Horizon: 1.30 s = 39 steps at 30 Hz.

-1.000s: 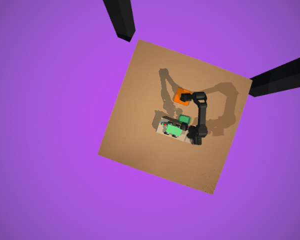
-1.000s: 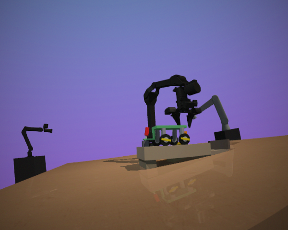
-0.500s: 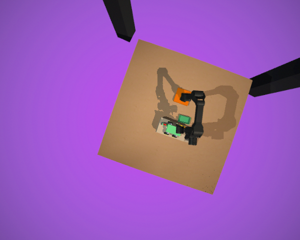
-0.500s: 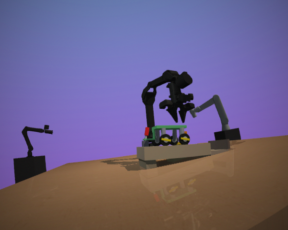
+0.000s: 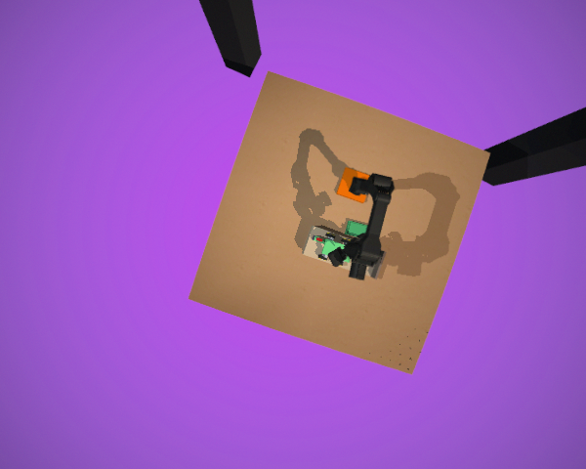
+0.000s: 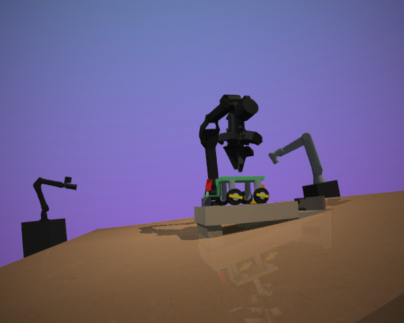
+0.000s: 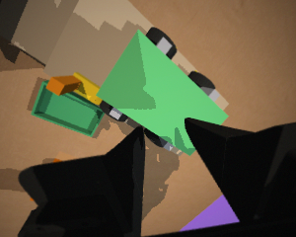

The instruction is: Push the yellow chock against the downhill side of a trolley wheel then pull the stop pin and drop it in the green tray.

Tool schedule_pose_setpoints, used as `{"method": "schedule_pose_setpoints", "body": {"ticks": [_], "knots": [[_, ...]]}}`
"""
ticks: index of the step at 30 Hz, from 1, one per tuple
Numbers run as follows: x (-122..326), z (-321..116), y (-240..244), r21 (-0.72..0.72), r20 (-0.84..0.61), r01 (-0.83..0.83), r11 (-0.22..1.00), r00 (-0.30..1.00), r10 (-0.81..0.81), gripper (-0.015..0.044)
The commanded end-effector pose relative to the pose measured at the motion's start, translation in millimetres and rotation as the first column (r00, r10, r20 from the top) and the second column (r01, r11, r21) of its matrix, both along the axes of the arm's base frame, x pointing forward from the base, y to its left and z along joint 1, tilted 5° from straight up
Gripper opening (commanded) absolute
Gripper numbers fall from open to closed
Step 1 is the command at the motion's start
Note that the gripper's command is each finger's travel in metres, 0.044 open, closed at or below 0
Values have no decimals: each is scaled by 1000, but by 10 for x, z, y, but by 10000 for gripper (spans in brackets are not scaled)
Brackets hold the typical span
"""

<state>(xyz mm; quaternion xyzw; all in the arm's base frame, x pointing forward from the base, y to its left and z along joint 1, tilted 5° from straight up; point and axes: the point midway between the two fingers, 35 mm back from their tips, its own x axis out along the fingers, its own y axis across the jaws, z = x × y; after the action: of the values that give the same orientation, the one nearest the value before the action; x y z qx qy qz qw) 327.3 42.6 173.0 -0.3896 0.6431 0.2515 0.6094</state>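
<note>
The black arm [image 5: 376, 217] reaches from the orange base [image 5: 346, 180] over the ramp [image 5: 311, 248]

Surroundings of the work area.
A grey arm [image 6: 312, 153] and a smaller black arm [image 6: 41, 194] stand on separate dark blocks [image 6: 321, 189] [image 6: 44, 236].
</note>
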Motion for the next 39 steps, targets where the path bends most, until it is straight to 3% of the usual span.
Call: {"method": "schedule_pose_setpoints", "body": {"ticks": [1, 17, 39], "knots": [[37, 13, -165, -33, -45, -138, 990, 990, 136, 190], [88, 143, -845, -45, -269, -651, 758, 738, 618, 190], [89, -46, -915, -45, -272, -656, 754, 734, 622, 190]]}}
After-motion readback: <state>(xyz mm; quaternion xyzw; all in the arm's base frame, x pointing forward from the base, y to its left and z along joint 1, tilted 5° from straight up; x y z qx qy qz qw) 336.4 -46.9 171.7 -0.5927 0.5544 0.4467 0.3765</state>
